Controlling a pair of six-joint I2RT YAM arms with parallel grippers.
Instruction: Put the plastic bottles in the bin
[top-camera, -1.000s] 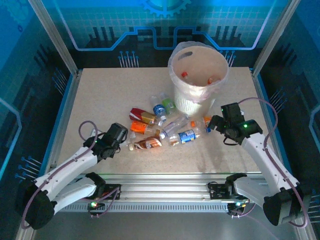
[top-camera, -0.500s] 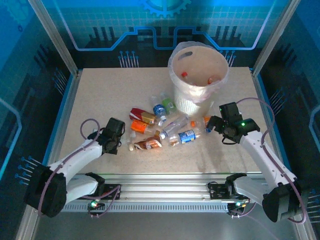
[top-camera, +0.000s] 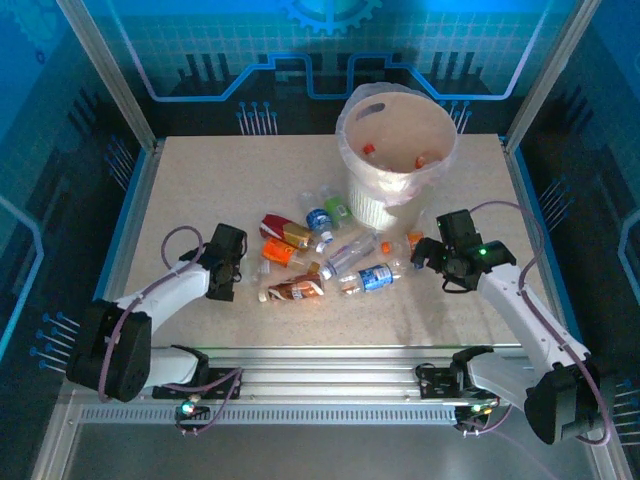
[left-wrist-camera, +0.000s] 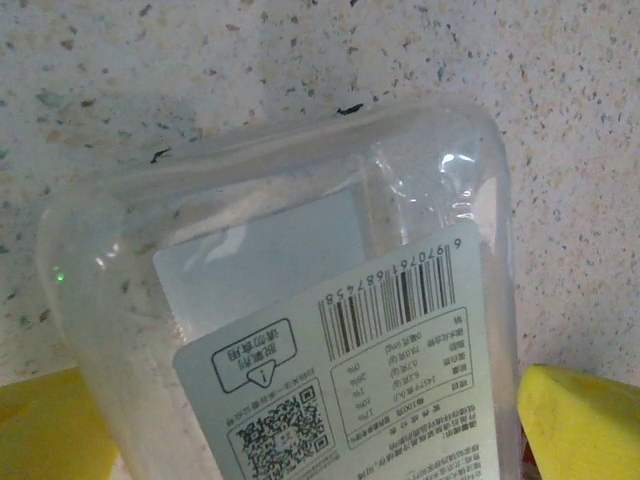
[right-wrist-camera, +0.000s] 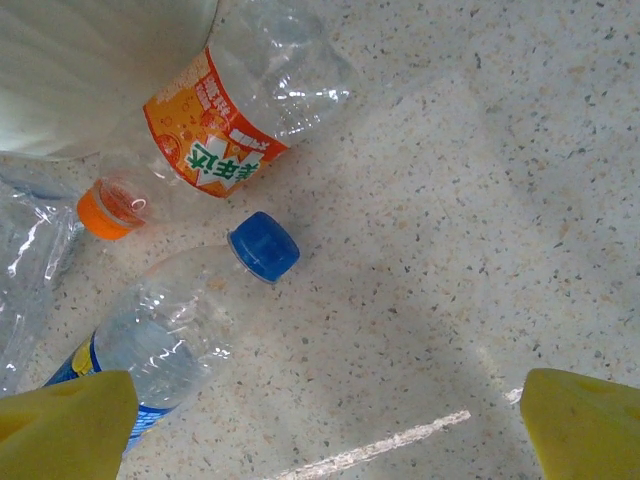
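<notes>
Right between the left gripper's (left-wrist-camera: 315, 430) jaws lies 1 clear bottle (left-wrist-camera: 270, 250).

bottles (top-camera: 372, 277) clutter centre, bin (top-camera: 372, 205) behind, sides open

The left arm (top-camera: 165, 293) and right arm (top-camera: 522, 308) share one build: smooth white link shells joined by rounded black joint housings. A thin mauve-grey cable (top-camera: 178, 243) loops out beside each wrist. A small green light (top-camera: 482, 251) glows on the right arm's black wrist housing. The left tool (left-wrist-camera: 310, 430) and right tool (right-wrist-camera: 320, 425) carry bright yellow pads (right-wrist-camera: 585, 420) with rounded edges.
</notes>
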